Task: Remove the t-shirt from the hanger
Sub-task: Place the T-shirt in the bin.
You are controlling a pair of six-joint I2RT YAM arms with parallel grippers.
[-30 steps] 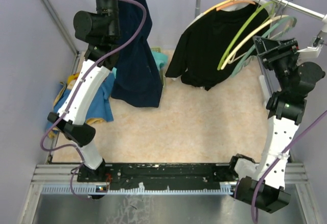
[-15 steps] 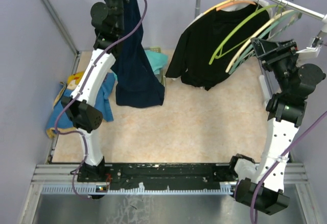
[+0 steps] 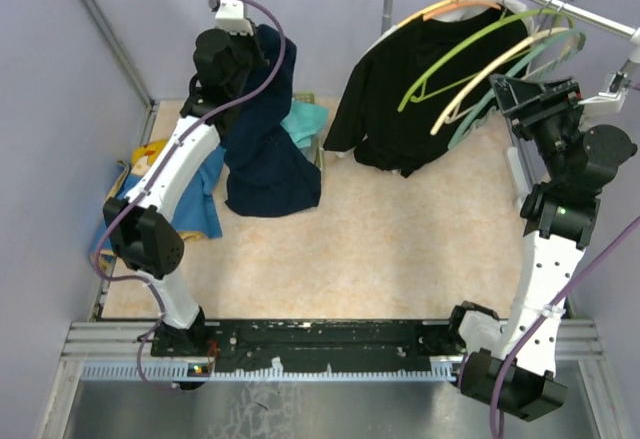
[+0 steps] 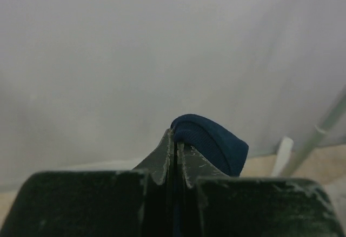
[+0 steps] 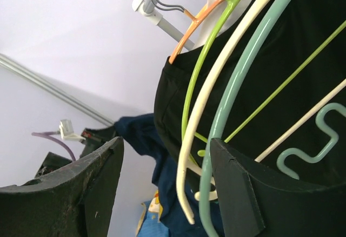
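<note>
Table [image 3: 400, 249] carries a clothes pile [image 3: 195, 204] at left; navy t-shirt [image 3: 270, 159] hangs off-hanger, its hem apparently touching the table beside the pile; left gripper [image 4: 174, 140] clenched on its top fold; right gripper [image 5: 165, 142] spread, empty, by the bare hangers [image 3: 470, 69]. Judgement: lower over the pile, then let go.

left hand [image 4: 174, 140] raised high, pinched tight, right hand [image 5: 165, 153] raised, jaws apart
</note>
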